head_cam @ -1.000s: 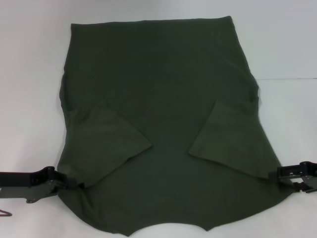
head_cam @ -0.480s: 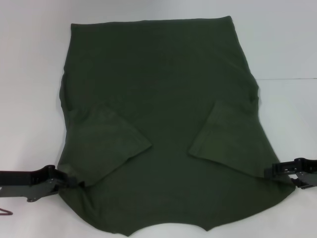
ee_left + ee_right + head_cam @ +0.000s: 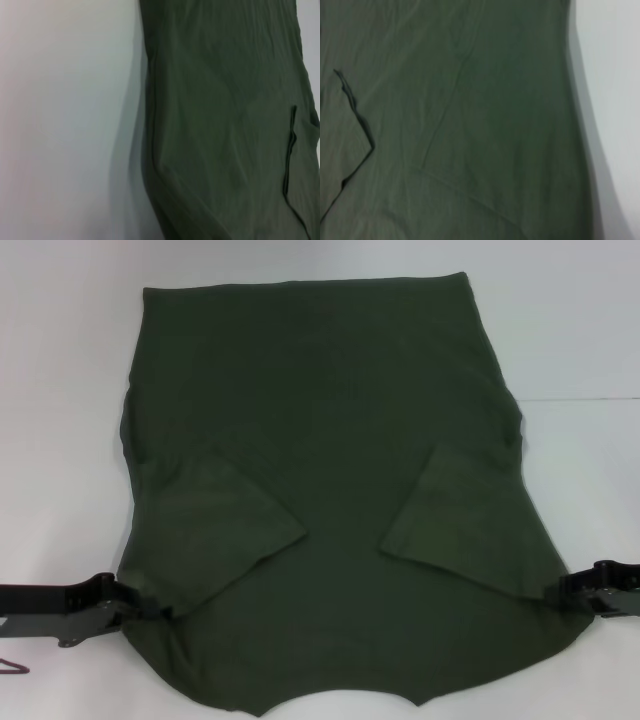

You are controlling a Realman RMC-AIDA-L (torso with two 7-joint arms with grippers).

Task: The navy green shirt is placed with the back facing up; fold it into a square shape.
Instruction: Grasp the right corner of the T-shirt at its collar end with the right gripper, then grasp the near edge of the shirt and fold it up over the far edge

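Observation:
The navy green shirt [image 3: 330,440] lies flat on the white table [image 3: 60,390], plain side up, with both short sleeves folded inward over the body. At the near left edge my left gripper [image 3: 140,602] is shut on the cloth beside the folded left sleeve [image 3: 215,530]. My right gripper [image 3: 572,590] sits at the shirt's near right edge, beside the folded right sleeve [image 3: 460,525]. Both wrist views show only the shirt's cloth [image 3: 225,125] [image 3: 460,110] with a sleeve hem and bare table alongside.
White tabletop [image 3: 590,330] surrounds the shirt on the left, right and far sides. A seam line [image 3: 585,399] crosses the table at the right. A thin reddish wire shape [image 3: 12,667] lies at the near left corner.
The right gripper pushed inward onto the shirt's edge half a second ago and has since drawn back slightly to the right. The left gripper and the shirt have stayed still.

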